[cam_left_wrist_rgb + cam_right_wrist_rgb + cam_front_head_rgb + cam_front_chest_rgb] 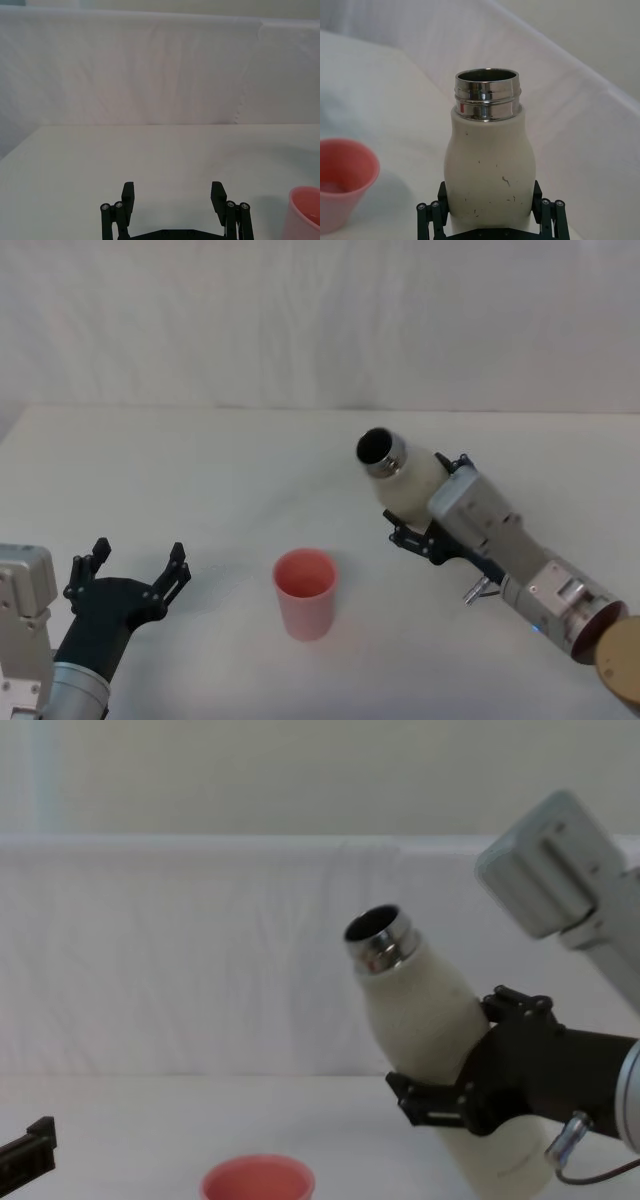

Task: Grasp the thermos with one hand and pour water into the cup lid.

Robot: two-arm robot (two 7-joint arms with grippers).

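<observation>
Your right gripper (pixel 425 515) clamps the thermos (pixel 405 480) mid-body, tilted left toward the cup lid (pixel 305 592); rigid, likely heavy.

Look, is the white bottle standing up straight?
No, the chest view shows the bottle tilted, its open steel neck leaning toward the robot's left above the pink cup, held by the right gripper.

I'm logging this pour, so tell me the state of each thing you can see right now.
Cream-white matte steel-necked thermos: uncapped, lifted, tilted toward the cup.
Small salmon-pink round cup lid: upright on the table, apart from the thermos.
Right claw: shut on the thermos body.
Left claw: open, holding nothing, low beside the cup.
</observation>
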